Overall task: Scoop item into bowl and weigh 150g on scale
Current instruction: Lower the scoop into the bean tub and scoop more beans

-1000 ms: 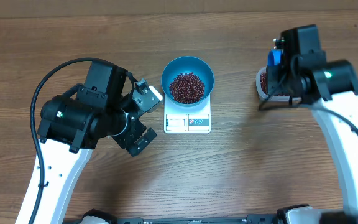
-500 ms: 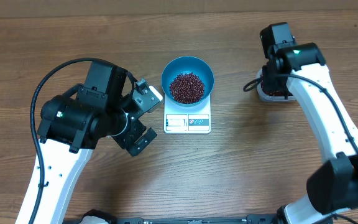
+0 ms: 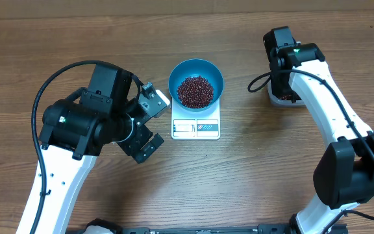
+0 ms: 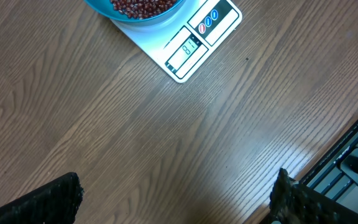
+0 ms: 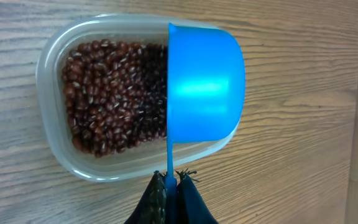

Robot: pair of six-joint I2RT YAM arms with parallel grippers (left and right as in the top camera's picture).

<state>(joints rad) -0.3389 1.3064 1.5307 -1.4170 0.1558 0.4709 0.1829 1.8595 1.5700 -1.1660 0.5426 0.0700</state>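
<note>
Black left gripper gapes wide just left of the scale, on which the bowl of beans sits. Well right, the right gripper pinches a scoop by its handle, over a tub holding more beans.

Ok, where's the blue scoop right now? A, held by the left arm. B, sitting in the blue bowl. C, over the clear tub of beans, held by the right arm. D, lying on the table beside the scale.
C: the right wrist view shows the scoop over the clear tub of beans, its handle pinched in the right fingers.
</note>
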